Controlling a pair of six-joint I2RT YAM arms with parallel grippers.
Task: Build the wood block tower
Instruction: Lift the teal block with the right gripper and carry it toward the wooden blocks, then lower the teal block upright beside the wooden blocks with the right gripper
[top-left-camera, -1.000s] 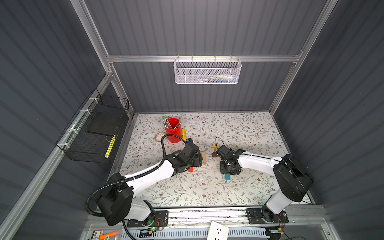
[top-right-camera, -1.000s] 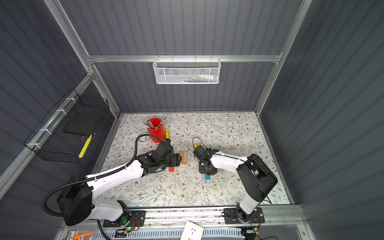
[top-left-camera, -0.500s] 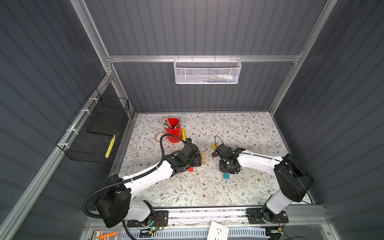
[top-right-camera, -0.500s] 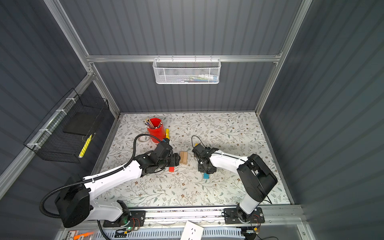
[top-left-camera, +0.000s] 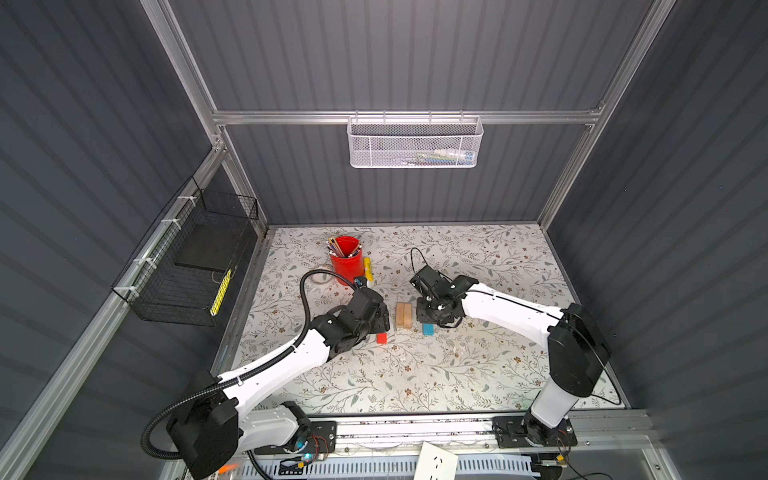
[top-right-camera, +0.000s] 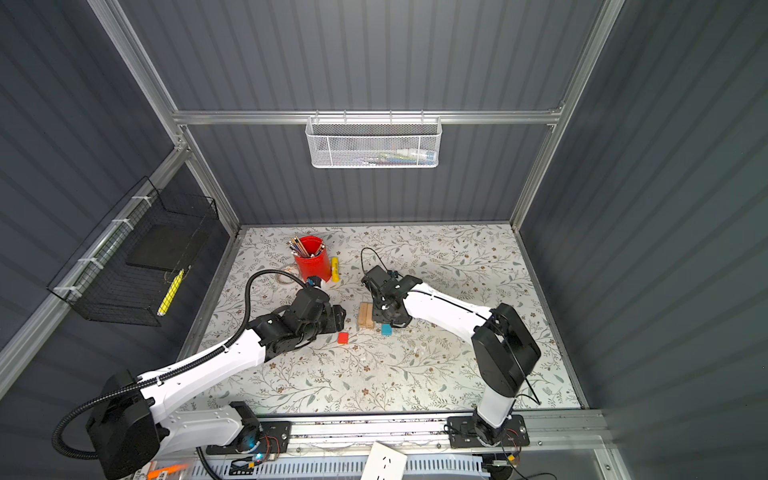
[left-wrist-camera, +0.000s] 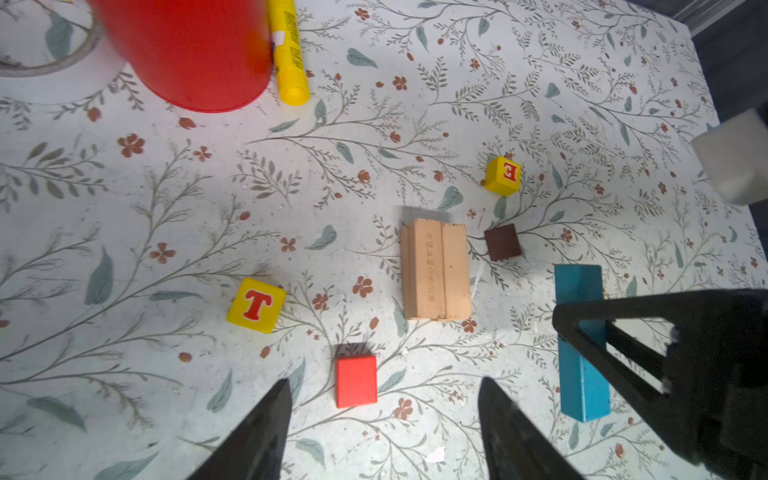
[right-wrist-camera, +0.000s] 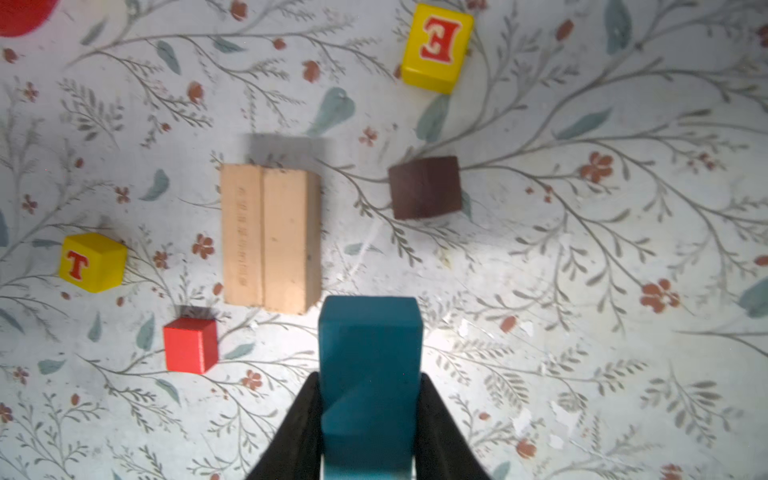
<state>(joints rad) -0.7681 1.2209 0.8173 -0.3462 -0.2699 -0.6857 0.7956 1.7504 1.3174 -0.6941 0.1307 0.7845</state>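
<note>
Right gripper (right-wrist-camera: 370, 379) clamped on the blue plank (right-wrist-camera: 368, 340), mid-surface, its end just beside the paired tan planks (right-wrist-camera: 270, 237). Left gripper (left-wrist-camera: 384, 380) spread wide over the red cube (left-wrist-camera: 356, 380). My worries: swinging the plank knocks the tan pair apart; arms crowd each other.

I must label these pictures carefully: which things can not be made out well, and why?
- Blue plank: in both top views the right arm covers all but one end.
- Yellow T cube: hidden under the left arm in both top views.
- Yellow E cube, dark brown piece: under the right arm there.
- White mesh basket: contents too small to name.
</note>
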